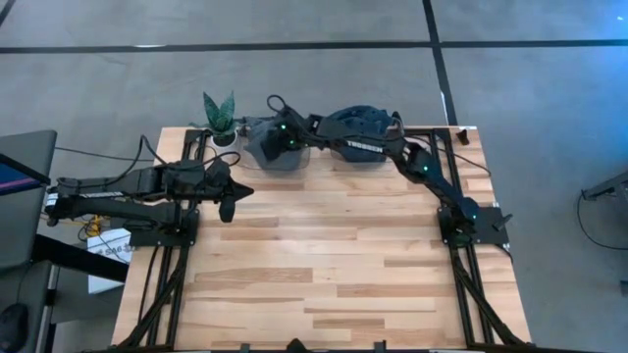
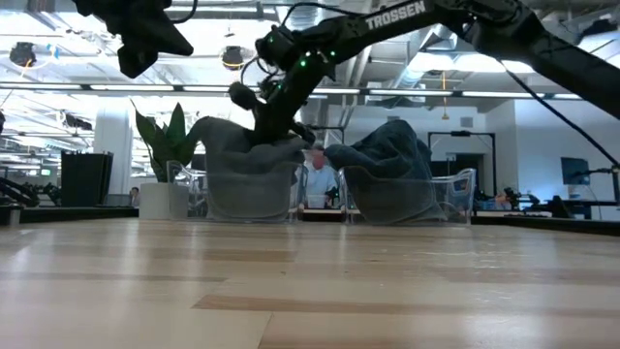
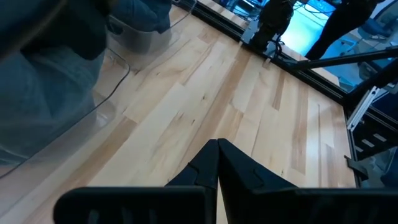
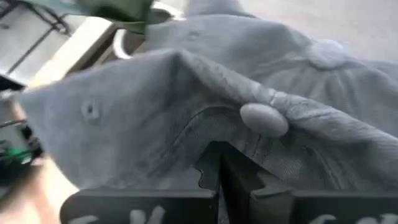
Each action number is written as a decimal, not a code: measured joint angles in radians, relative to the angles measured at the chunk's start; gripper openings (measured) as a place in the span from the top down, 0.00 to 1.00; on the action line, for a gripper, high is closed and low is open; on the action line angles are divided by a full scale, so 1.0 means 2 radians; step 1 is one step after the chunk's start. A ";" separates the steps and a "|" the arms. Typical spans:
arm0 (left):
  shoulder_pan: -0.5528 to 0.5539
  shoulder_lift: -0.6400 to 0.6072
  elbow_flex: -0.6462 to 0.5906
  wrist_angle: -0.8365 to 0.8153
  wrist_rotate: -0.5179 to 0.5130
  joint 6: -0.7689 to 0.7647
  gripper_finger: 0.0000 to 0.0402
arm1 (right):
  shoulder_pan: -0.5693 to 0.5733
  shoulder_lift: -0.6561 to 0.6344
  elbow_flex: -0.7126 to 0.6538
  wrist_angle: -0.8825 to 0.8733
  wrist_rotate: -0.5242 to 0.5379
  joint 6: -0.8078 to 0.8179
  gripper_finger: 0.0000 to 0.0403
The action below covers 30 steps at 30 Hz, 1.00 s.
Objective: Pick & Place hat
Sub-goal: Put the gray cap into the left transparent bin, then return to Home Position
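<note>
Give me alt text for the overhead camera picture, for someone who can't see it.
Seen from above, the right gripper reaches across the far edge of a wooden table onto a grey hat beside a dark blue hat. The left gripper waits over the table's left side, near a small potted plant.

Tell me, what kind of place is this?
Probably a robotics lab in an open office: two robot arms are bolted to a wooden table, with lit ceiling panels, screens and a seated person behind.

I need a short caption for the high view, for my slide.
Right gripper reaches into the grey hat in a clear bin; left gripper waits over the table.
</note>
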 joint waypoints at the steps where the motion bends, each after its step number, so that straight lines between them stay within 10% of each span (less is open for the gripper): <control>1: 0.000 0.000 0.000 0.000 0.000 -0.001 1.00 | 0.003 -0.005 0.000 0.001 0.000 -0.004 1.00; 16: 0.000 0.000 0.000 -0.002 -0.031 0.049 1.00 | 0.062 -0.162 -0.012 -0.148 0.024 -0.168 1.00; 30: -0.042 -0.026 -0.072 0.126 -0.035 0.122 1.00 | 0.115 -0.384 -0.418 0.065 0.047 -0.070 1.00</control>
